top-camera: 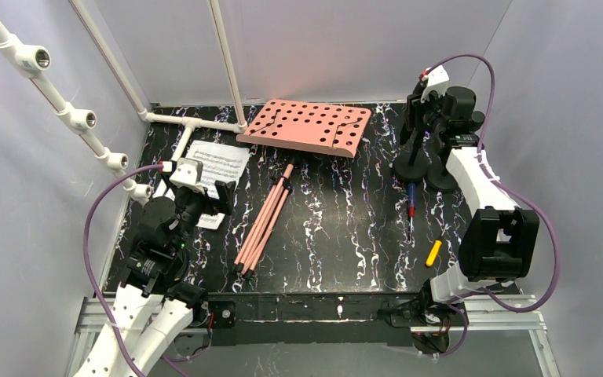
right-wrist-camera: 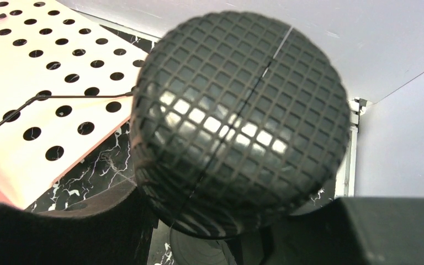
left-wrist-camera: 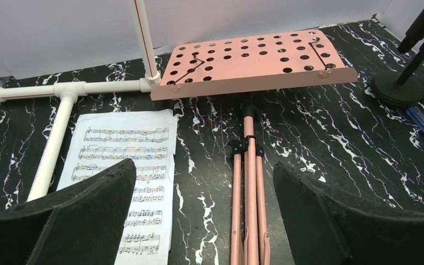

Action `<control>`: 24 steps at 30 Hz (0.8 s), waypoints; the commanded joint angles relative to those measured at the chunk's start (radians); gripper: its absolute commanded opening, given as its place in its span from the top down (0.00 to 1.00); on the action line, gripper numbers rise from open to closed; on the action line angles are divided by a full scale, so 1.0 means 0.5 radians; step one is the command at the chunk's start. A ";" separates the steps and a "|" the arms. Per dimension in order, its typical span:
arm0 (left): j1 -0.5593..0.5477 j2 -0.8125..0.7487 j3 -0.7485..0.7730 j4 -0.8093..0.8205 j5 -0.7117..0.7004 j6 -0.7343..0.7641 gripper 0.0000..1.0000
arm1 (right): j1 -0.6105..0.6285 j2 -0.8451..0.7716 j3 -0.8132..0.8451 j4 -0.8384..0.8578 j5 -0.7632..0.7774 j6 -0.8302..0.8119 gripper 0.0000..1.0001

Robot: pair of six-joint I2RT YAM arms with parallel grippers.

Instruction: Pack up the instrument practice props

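Note:
The salmon-pink perforated music desk lies flat at the back centre, and it shows in the left wrist view too. Its folded pink tripod legs lie in front of it. White sheet music lies to their left. My left gripper is open and empty, well above the table, with the sheet music by one finger and the legs between the fingers. Two black microphones stand on round bases at the back right. My right gripper is closed on one microphone; its grille head fills the right wrist view.
The white plastic pipe frame runs along the left and back left, with one bar beside the sheet music. A blue-and-red screwdriver and a small yellow object lie on the black marbled table at the right.

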State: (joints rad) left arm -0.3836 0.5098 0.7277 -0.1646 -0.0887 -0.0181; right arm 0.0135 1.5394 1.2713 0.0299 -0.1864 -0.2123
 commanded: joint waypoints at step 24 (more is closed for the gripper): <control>-0.009 0.028 -0.017 0.041 0.043 0.025 0.08 | -0.088 -0.372 -0.598 0.582 0.348 0.482 0.16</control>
State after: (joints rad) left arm -0.3836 0.5186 0.7261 -0.1635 -0.0841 -0.0181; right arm -0.0204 1.4017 0.9977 0.2886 -0.0467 -0.0051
